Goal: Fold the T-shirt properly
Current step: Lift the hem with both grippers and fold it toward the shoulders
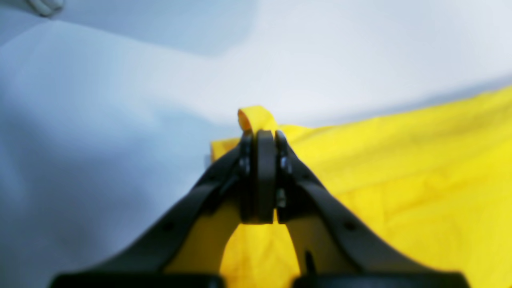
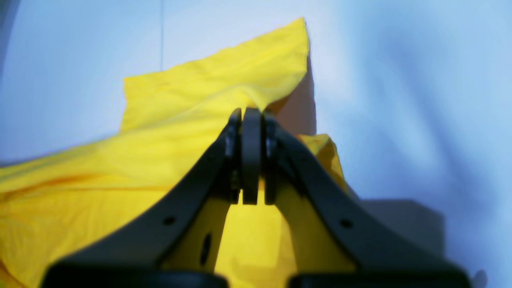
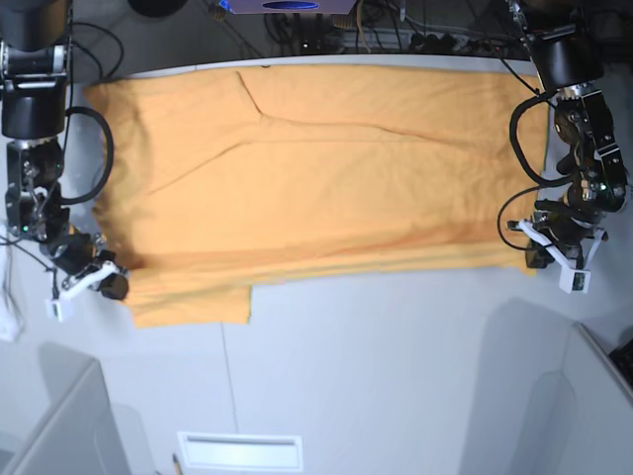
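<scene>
The T-shirt [image 3: 316,178] lies spread wide across the far half of the white table; it looks light orange in the base view and yellow in the wrist views. My left gripper [image 1: 260,134] is shut on a small pinched fold at the T-shirt's [image 1: 400,160] edge. In the base view that left gripper [image 3: 539,257] sits at the cloth's near right corner. My right gripper [image 2: 251,112] is shut on a raised fold of the T-shirt [image 2: 180,120]. It shows as the right gripper [image 3: 114,285] at the near left corner, where a flap hangs lower.
The white table [image 3: 396,376] stretches bare toward the front. A white strip [image 3: 239,450] lies at its front edge. Grey panels [image 3: 49,426] stand at the front corners. Cables and a device [image 3: 287,6] line the back edge.
</scene>
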